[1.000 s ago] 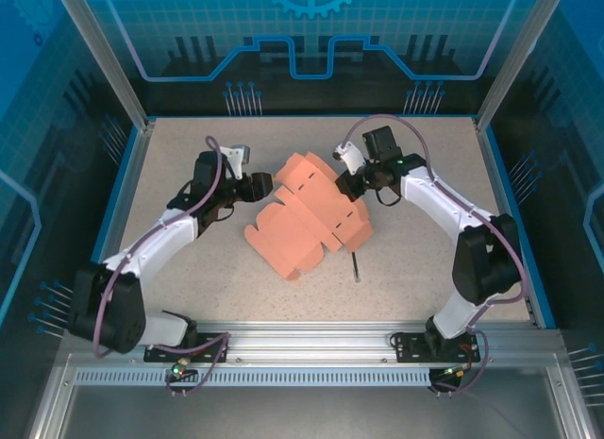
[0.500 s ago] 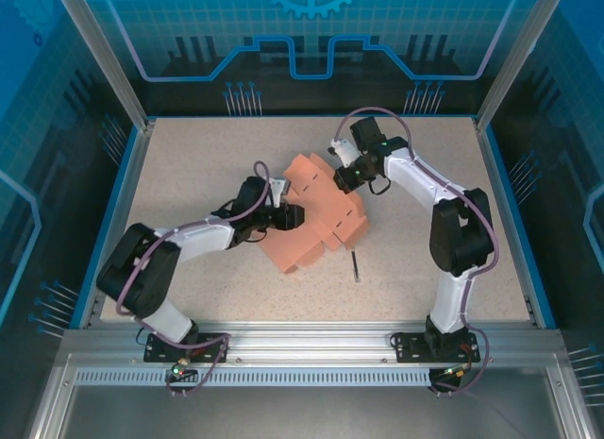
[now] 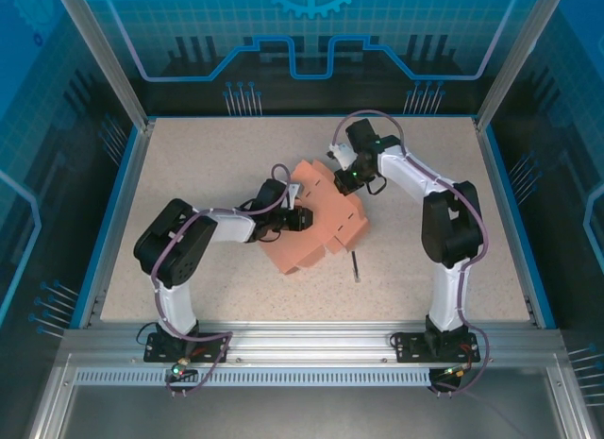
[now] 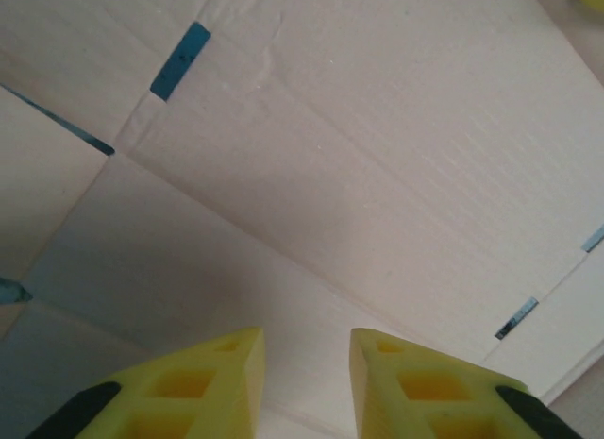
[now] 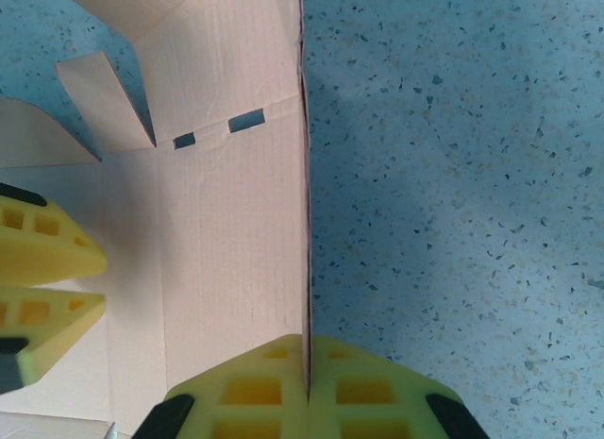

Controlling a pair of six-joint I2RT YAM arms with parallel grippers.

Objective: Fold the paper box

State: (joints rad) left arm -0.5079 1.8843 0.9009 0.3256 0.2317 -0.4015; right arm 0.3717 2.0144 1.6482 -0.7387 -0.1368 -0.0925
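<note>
The paper box [image 3: 326,233] lies under my left gripper [image 3: 307,217], its edge in my right gripper [image 3: 342,184]; a stick [image 3: 355,266] lies nearer me.

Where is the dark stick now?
In the top view the stick lies on the table, right of centre, beside the near right edge of the paper box.

1. My top view looks down from above and behind the arm bases, far enough back to take in the whole table [image 3: 217,297].
2. My left wrist view faces out along the left claw [image 4: 307,340], very close to the paper box [image 4: 359,175].
3. My right wrist view looks down past the right claw [image 5: 307,343], also close.
4. All three views share the paper box. The top and right wrist views also share the table.
</note>
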